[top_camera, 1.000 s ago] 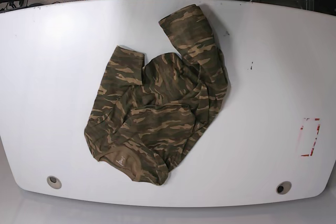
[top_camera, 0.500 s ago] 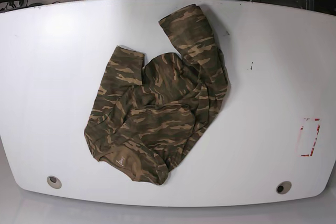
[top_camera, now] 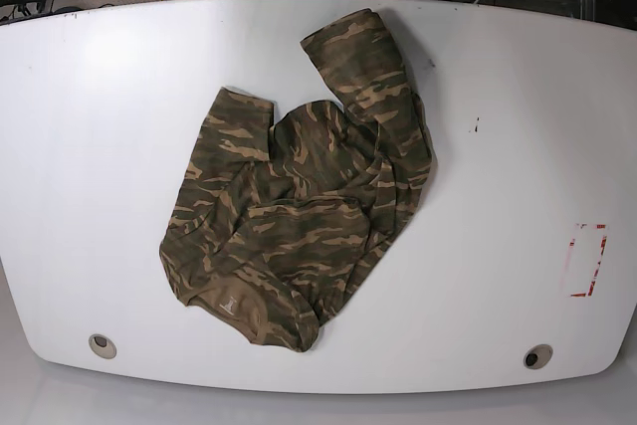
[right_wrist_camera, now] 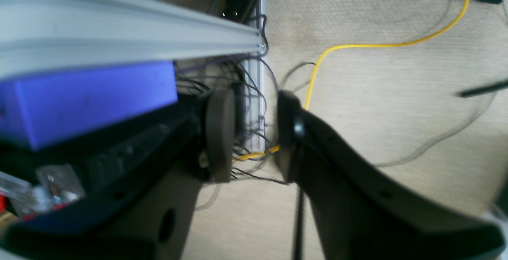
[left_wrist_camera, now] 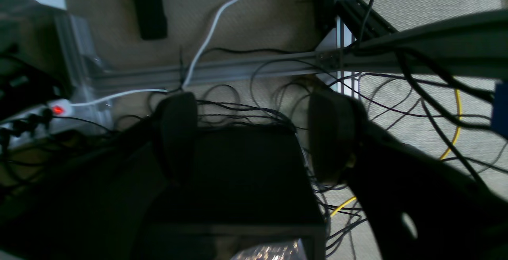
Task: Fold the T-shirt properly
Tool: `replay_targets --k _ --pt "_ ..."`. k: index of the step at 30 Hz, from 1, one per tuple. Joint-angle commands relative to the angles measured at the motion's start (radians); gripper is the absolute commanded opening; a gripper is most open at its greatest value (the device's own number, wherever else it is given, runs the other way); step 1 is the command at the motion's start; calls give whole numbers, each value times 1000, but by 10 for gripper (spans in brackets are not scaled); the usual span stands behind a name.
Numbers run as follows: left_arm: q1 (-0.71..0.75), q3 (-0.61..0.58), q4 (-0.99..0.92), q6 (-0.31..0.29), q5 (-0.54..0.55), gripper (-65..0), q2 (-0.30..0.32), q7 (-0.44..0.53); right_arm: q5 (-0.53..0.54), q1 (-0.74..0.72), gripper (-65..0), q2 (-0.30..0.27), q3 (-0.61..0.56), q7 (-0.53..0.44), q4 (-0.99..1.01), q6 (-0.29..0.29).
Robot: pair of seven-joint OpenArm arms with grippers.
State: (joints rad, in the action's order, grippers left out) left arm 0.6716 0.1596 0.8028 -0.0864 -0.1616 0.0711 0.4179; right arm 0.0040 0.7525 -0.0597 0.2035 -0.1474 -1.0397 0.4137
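Note:
The camouflage T-shirt point(top_camera: 299, 186) lies crumpled on the white table point(top_camera: 100, 146), one sleeve reaching to the far edge, the tan neck band at the near left. Neither arm shows in the base view. In the left wrist view my left gripper point(left_wrist_camera: 254, 137) is open and empty, pointing at floor and cables. In the right wrist view my right gripper point(right_wrist_camera: 250, 133) is open with a narrow gap and empty, above carpet off the table.
A red marked rectangle point(top_camera: 587, 258) is on the table's right side. Two round holes point(top_camera: 101, 344) point(top_camera: 538, 355) sit near the front edge. Cables, a yellow cord point(right_wrist_camera: 357, 45) and aluminium frame rails point(left_wrist_camera: 238, 69) lie behind the table.
The gripper parts seen at the top edge of the base view have drawn back out of sight. The shirt has not moved.

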Motion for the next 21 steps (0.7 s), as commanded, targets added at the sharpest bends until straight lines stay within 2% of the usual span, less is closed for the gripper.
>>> replay_targets --k 1,9,13,21 --pt "60 2 79 0 1 -249 3 16 15 45 -476 4 4 -8 -57 4" --pt "234 5 309 4 6 -249 3 16 123 192 -477 11 11 -5 -247 7" --pt "319 5 435 3 81 -249 9 16 158 270 -477 11 11 -5 -356 7" --pt "458 -1 662 1 268 -249 108 16 233 407 -477 11 12 -5 -552 6"
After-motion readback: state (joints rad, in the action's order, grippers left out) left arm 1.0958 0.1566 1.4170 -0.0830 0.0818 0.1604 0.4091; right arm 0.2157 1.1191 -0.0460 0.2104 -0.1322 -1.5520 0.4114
